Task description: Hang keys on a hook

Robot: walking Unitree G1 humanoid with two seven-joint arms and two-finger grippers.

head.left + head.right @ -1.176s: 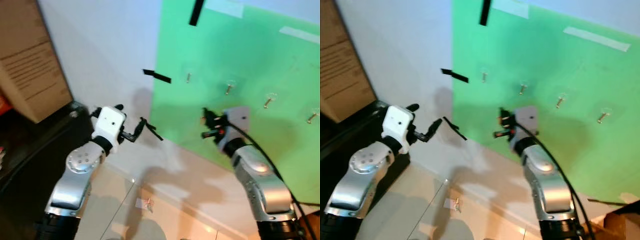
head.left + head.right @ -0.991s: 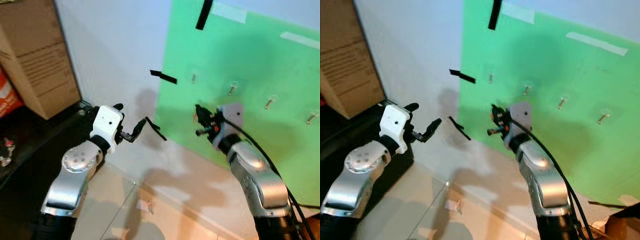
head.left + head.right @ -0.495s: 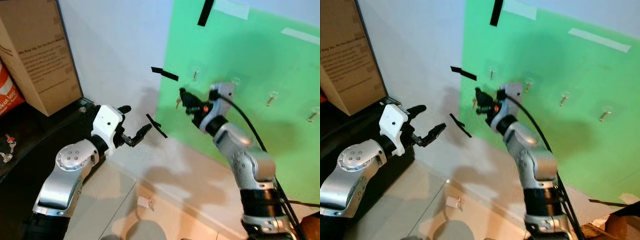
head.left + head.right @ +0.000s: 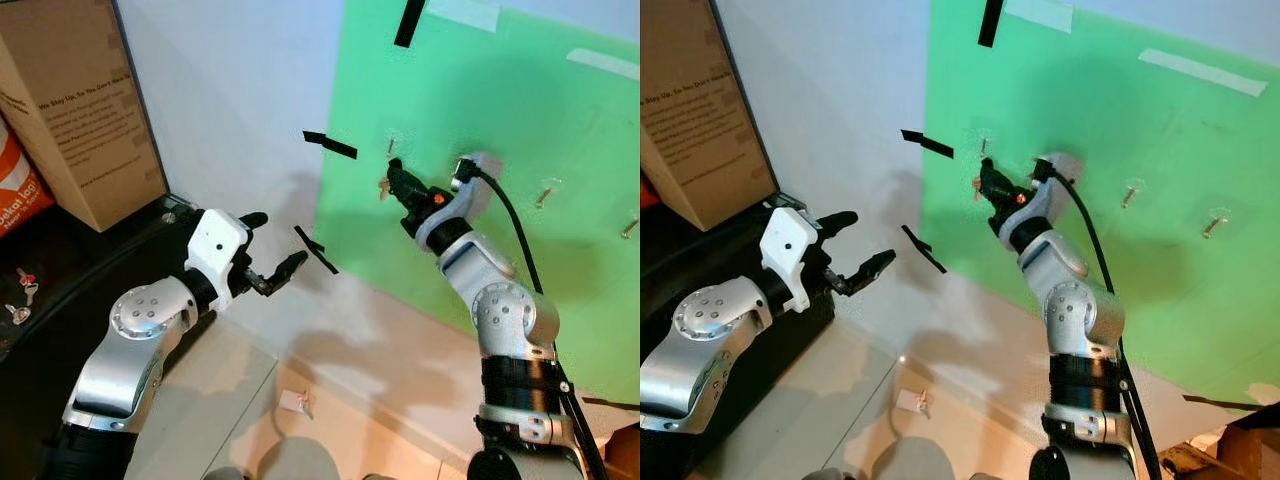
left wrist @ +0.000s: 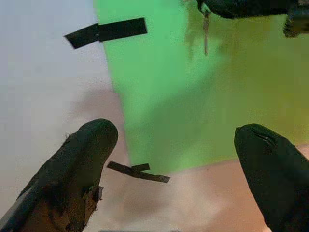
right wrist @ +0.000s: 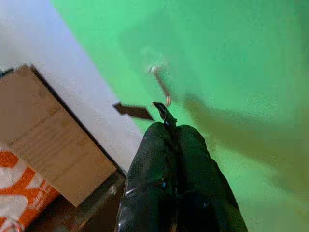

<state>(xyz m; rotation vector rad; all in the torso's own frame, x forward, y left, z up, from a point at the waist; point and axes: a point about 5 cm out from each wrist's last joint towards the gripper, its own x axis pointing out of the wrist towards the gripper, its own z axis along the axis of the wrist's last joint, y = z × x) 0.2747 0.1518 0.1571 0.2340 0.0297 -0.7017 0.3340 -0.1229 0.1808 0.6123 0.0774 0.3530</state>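
Observation:
My right gripper (image 4: 394, 178) is raised against the green board (image 4: 520, 110), shut on a small set of keys (image 4: 382, 186) that dangles from its tips. It sits just below the leftmost metal hook (image 4: 390, 147), close to it and apart from it. In the right wrist view the shut fingers (image 6: 166, 140) point up at that hook (image 6: 161, 82), with a dark bit of the keys (image 6: 162, 110) at their tips. My left gripper (image 4: 273, 243) is open and empty, held out in front of the white wall to the left. The left wrist view shows the key (image 5: 206, 31) hanging.
More hooks (image 4: 1129, 190) (image 4: 1211, 222) run rightward along the board. Black tape strips (image 4: 330, 146) (image 4: 315, 250) mark the wall. A cardboard box (image 4: 70, 110) stands on a dark low cabinet (image 4: 70, 290) at left, with other keys (image 4: 20, 287) lying there. A small white scrap (image 4: 293, 403) lies on the floor.
My right arm has lifted and swung the keys up and left, then right, to just under the leftmost hook. The camera shifted. My left gripper has held roughly still.

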